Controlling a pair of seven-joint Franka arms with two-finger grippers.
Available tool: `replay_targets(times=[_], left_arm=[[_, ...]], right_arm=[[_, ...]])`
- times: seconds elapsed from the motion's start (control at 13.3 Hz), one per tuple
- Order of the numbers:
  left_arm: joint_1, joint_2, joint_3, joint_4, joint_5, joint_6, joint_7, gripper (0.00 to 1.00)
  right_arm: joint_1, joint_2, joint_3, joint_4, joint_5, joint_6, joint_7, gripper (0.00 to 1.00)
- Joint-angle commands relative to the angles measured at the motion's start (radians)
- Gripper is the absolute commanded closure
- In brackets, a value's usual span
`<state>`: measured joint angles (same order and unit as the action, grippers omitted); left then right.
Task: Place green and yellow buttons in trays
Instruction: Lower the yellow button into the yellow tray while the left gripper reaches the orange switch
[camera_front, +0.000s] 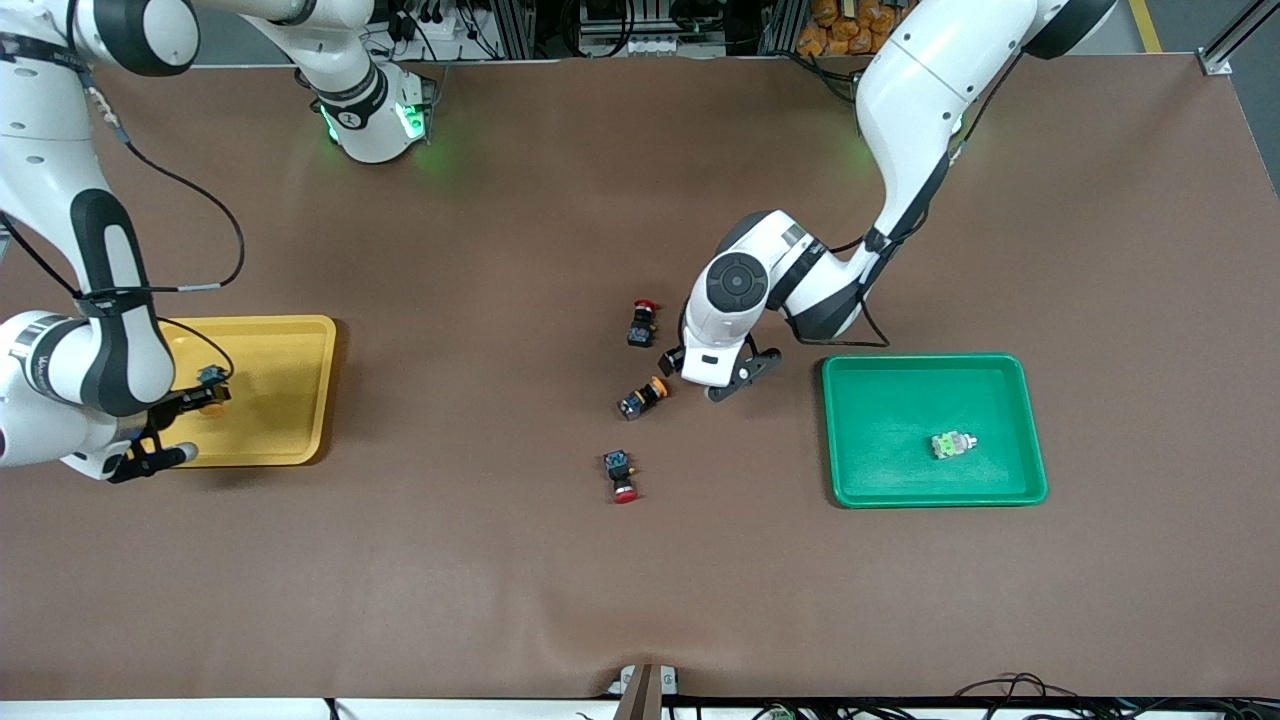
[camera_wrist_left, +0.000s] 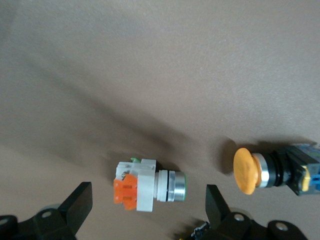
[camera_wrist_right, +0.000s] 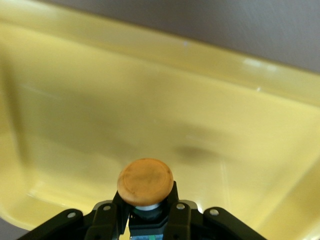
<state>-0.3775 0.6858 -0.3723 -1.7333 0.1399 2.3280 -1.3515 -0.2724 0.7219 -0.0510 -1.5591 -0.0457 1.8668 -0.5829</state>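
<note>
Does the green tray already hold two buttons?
No, the green tray holds only one silvery button, lying toward its corner nearer the front camera and the left arm's end of the table.

Left arm reaches down from its base to mid-table; left gripper (camera_front: 722, 385) low, fingers (camera_wrist_left: 77, 207) spread wide, nothing between them. Right arm folded at its table end; right gripper (camera_front: 190, 405) clamped on a yellow-capped button (camera_wrist_right: 145, 182).

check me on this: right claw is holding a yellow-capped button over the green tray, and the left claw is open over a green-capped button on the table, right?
One detail is wrong: the tray. The right claw holds the yellow-capped button over the yellow tray, as the right wrist view shows. The rest stands: the left claw is open over the green-capped button on the table.
</note>
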Motion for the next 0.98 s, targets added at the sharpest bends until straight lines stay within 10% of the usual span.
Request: replay_targets(times=[0.0, 0.23, 0.3, 0.53, 0.9], left_arm=[[-0.011, 0.026, 0.003, 0.023, 0.029, 0.013, -0.011, 0.0], [-0.018, 0.046, 0.003, 0.024, 0.029, 0.034, -0.011, 0.0], [-0.021, 0.049, 0.003, 0.024, 0.029, 0.037, -0.011, 0.0], [-0.031, 0.052, 0.004, 0.018, 0.033, 0.037, 0.0, 0.0], [-0.024, 0.055, 0.004, 0.018, 0.067, 0.036, 0.032, 0.97]], right_arm=[[-0.044, 0.033, 0.017, -0.001, -0.026, 0.006, -0.051, 1.0], [-0.045, 0.051, 0.016, -0.001, -0.026, 0.002, -0.04, 1.0], [-0.044, 0.053, 0.016, -0.001, -0.026, -0.001, -0.034, 0.51], [-0.033, 0.048, 0.016, 0.007, -0.019, -0.03, 0.046, 0.25], [0.03, 0.044, 0.017, 0.128, -0.013, -0.231, 0.187, 0.12]])
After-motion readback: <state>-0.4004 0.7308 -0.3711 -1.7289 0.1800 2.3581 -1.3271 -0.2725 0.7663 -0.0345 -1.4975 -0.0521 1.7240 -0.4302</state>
